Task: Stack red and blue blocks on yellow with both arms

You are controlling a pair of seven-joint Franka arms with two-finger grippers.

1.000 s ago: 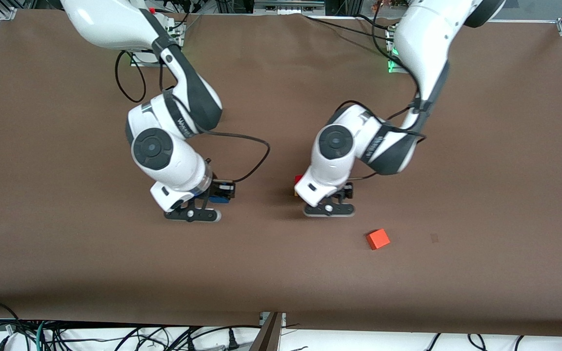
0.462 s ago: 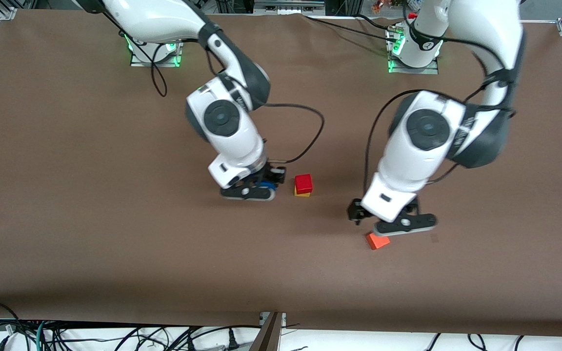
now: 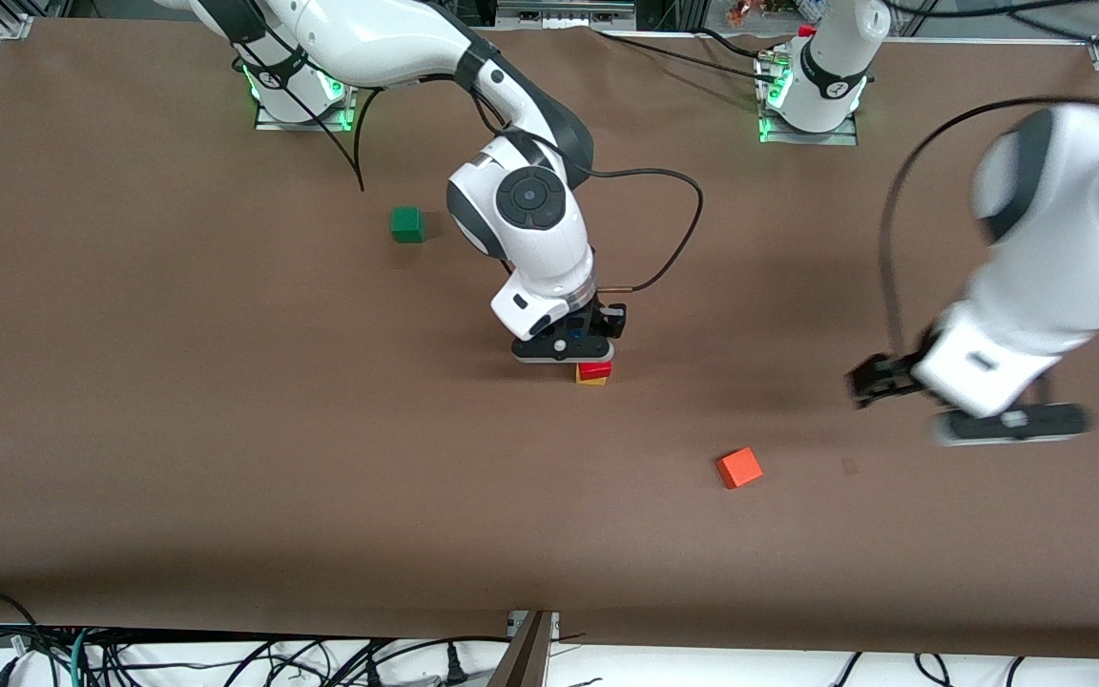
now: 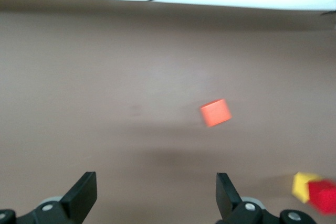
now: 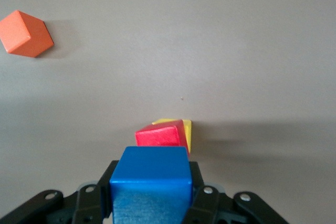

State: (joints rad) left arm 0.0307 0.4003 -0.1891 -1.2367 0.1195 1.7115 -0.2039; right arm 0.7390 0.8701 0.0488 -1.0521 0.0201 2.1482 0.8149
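Note:
The red block (image 3: 594, 368) sits on the yellow cube (image 3: 592, 381) near the table's middle. My right gripper (image 3: 561, 348) is over this stack, shut on the blue block (image 5: 151, 182), which hangs just above the red block (image 5: 160, 135) and the yellow cube (image 5: 186, 129). My left gripper (image 3: 1003, 425) is open and empty, up in the air over bare table toward the left arm's end. In the left wrist view my left gripper (image 4: 156, 187) stands wide apart, with the red block (image 4: 323, 196) and the yellow cube (image 4: 301, 184) at the edge.
An orange-red cube (image 3: 738, 468) lies nearer to the front camera than the stack; it also shows in the left wrist view (image 4: 216, 113) and the right wrist view (image 5: 25, 33). A green cube (image 3: 406, 224) lies toward the right arm's end, near the bases.
My left gripper left the red block on the yellow cube and swung away toward its end. My right gripper carried the blue block across to above the stack.

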